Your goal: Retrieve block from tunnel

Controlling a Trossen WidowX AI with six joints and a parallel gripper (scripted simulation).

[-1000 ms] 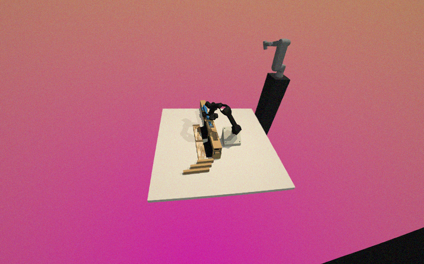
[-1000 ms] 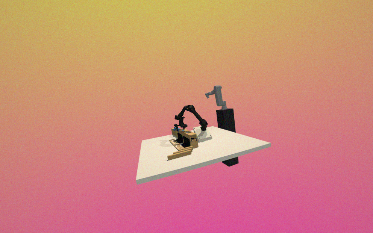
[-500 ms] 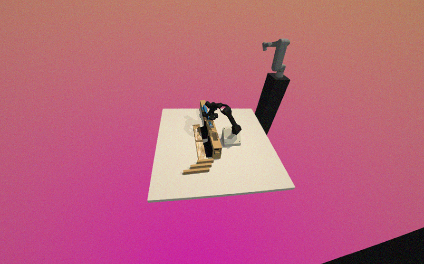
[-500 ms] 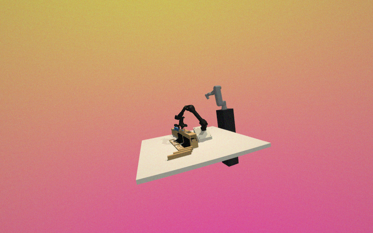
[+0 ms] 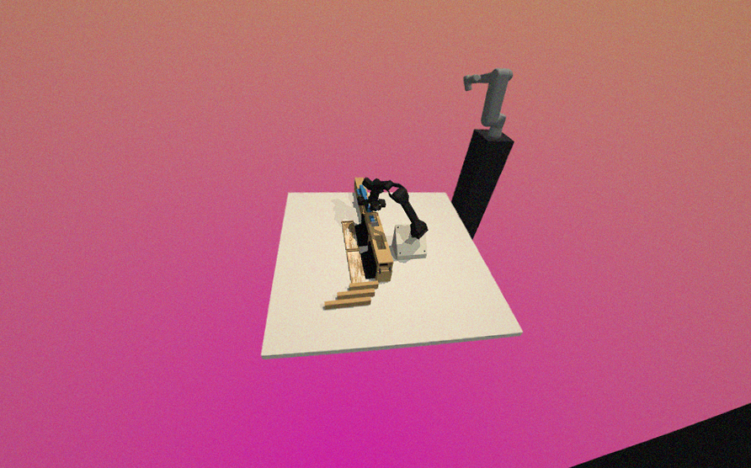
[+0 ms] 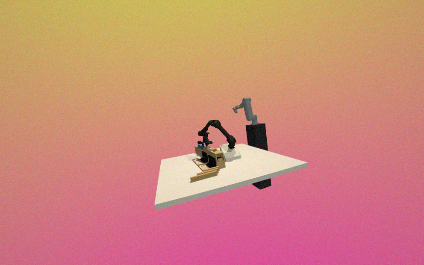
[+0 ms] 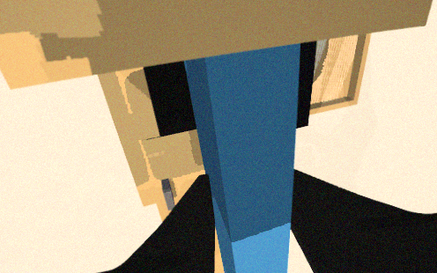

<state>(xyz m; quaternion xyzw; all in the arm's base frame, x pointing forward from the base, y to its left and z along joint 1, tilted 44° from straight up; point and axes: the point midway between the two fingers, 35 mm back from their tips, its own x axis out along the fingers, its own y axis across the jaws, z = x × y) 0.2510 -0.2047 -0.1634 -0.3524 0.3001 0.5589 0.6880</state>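
In the top view, rods (image 5: 347, 303) (image 6: 204, 177) of square-edged wood lie off the tunnel's near end. At its left side there is a shallow tray (image 5: 356, 266) (image 6: 200, 165) (image 7: 337, 72) with streaked grain. Inside the wooden tunnel (image 5: 383, 255) (image 6: 215, 152) (image 7: 264, 26), a blue patch (image 5: 373, 218) is seen through a top opening; whether this is the small block cannot be told. Toward the tunnel's far end, a smooth blue bar (image 5: 362, 193) (image 6: 200, 145) (image 7: 253, 141) is gripped by the claw (image 5: 369, 206) (image 6: 204, 146) (image 7: 240, 177); the bar is partly covered by wood and cut off in the wrist view.

The top view looks steeply down from high and far off across the square white tabletop (image 5: 430, 308) (image 6: 175, 187); the exterior view, also far, looks from lower, sharing it. The wrist view looks close along the black gripper fingers.
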